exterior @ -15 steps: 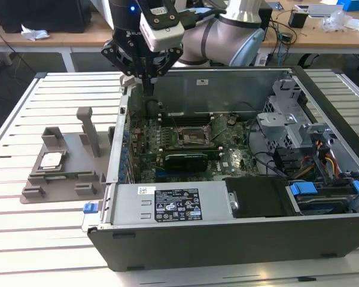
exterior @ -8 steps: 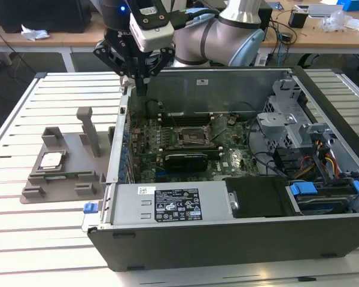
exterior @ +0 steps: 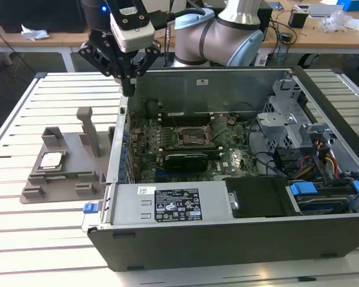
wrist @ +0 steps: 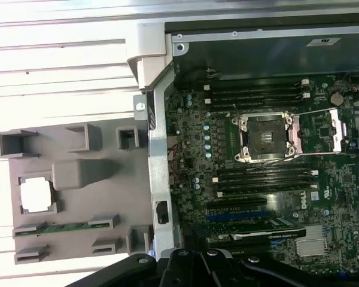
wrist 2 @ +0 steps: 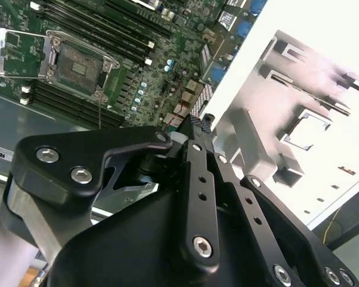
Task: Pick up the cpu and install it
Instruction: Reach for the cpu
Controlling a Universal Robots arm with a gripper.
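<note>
Cpu [exterior: 51, 160] sat apart from the gripper [exterior: 129, 91], which pointed down, fingers closed and empty; its top shone silver-white.

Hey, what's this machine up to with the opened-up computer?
A robot arm is set to put a cpu into an open computer case. Right now the cpu lies untouched in a grey tray on the table, on the exterior view's left of the case. The arm's gripper hangs above the case wall on the tray's side, shut and holding nothing. On the green board inside the case, the socket stands open and empty.
</note>
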